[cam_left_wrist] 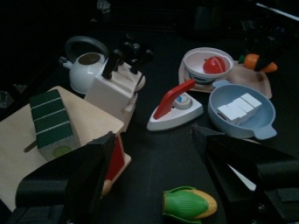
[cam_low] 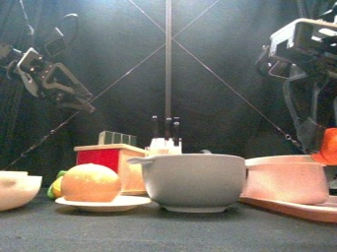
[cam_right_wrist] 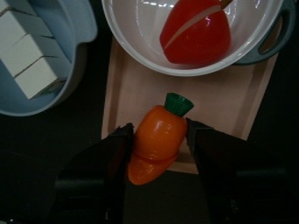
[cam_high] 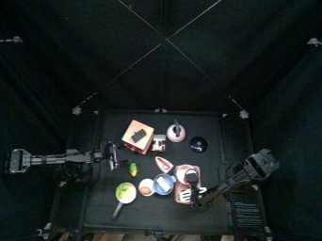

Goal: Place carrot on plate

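The orange carrot (cam_right_wrist: 160,144) with its green top sits between the jaws of my right gripper (cam_right_wrist: 160,133), which press on both its flanks, so the gripper is shut on it. Under it is a pink flat board (cam_right_wrist: 233,105). In the front view the carrot (cam_low: 329,146) hangs at the far right, a little above the board (cam_low: 297,205). A white plate (cam_low: 125,205) with a round golden-brown bun stands at the front left. My left gripper (cam_left_wrist: 163,149) rests open at the table's left side, holding nothing.
On the pink board stands a white bowl (cam_right_wrist: 131,45) with a red thing in it. Beside it is a blue bowl (cam_right_wrist: 79,61) of white cubes. A kettle (cam_left_wrist: 84,66), a knife block (cam_left_wrist: 117,83), a red-sided box (cam_high: 138,134) and a corn cob (cam_left_wrist: 187,203) crowd the table.
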{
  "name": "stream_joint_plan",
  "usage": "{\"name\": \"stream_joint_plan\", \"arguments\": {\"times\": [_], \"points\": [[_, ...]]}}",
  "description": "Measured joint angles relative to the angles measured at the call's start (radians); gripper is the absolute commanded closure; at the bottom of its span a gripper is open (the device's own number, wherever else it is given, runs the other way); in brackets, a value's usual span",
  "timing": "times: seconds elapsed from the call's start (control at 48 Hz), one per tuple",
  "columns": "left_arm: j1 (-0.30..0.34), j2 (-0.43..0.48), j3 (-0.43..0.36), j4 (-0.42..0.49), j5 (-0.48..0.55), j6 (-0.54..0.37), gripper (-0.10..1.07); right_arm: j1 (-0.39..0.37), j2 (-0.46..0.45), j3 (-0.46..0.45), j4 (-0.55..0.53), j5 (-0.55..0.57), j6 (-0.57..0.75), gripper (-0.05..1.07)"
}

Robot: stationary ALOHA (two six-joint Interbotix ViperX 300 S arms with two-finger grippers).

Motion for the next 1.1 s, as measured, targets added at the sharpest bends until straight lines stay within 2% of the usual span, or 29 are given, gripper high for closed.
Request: {"name": "stream_joint_plan", "arguments": {"times": [0.354,0.667,1.104], "points": [[0.003,-0.002,-0.008,0.006,0.000,0.000,-0.04,-0.002,0.066,-0.009,0.018,-0.008,0.028,0.33],[0.003,-0.002,-0.008,0.006,0.000,0.000,-0.04,-0.026,0.081,-0.009,0.028,-0.034,0.037,0.31],[0.005,-0.002,-0.008,0.006,0.000,0.000,-0.04,-0.038,0.091,-0.009,0.040,-0.046,0.037,0.12]]}}
